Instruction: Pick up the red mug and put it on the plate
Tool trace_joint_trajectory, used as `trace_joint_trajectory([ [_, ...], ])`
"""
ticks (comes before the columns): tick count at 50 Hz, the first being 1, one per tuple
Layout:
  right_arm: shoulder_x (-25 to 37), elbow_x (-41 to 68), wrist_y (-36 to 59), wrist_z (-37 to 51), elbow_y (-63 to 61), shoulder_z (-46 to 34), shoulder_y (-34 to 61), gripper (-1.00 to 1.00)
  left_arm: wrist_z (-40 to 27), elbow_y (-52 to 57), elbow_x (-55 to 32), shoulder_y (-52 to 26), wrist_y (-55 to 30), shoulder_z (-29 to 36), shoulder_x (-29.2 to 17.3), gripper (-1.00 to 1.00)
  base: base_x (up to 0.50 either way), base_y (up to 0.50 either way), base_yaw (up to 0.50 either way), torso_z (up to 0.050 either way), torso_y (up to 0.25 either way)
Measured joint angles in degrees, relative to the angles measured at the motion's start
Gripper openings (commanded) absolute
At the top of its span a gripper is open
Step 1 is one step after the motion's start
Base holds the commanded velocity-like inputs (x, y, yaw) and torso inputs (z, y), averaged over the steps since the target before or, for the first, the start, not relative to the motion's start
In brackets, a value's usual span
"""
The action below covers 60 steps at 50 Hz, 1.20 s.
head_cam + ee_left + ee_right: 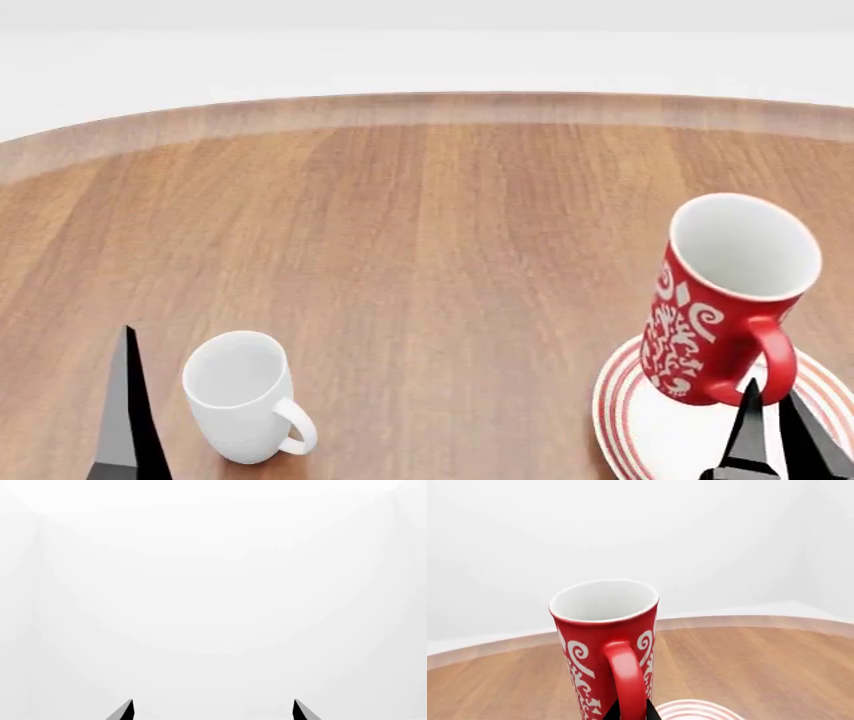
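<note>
Red mug held about upright over the plate, right side of table

Head view: red mug [721,300] at right, its base over the far part of the plate [641,425]; cannot tell if the base touches it. Long axis about upright, white open mouth up, handle on the near-right side. Right gripper [771,435] fingertips sit at the handle's lower end. White mug [243,397] upright near left, handle to the right, well apart from the plate. Left gripper [127,410]: one dark finger beside it, touching nothing.

Right wrist view adds: the red mug's handle [627,680] faces the camera, two dark fingertips pinched on it at its lower part.

Left wrist view: only blank white and two fingertips spread wide apart, nothing between.

Table [427,230]: wide bare wood between the mugs and out to the curved far edge; the plate runs out of frame at near right.
</note>
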Motion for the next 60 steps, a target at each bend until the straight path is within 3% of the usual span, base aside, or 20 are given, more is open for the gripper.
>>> trace_joint_trajectory([
  [19,3.12,0.96,1.63,-1.48,2.13,1.34,3.22,-1.00,-0.43,-0.53,0.66,0.61,1.33,0.71,-0.39,1.00,0.00,0.00,0.00,0.000,0.000],
  [39,6.77,5.17,2.68,-14.10,12.81,2.81,10.62,-1.00,-0.92,0.75,1.63,0.80,0.37,1.68,-0.56,1.00,0.00,0.00,0.00,0.000,0.001],
  [60,5.29,6.75,7.72,-27.67,26.92,-0.50,23.63,-1.00,-1.23,1.28,1.84,0.47,-0.30,1.90,-0.70,1.00,0.00,0.00,0.00,0.000,0.000],
])
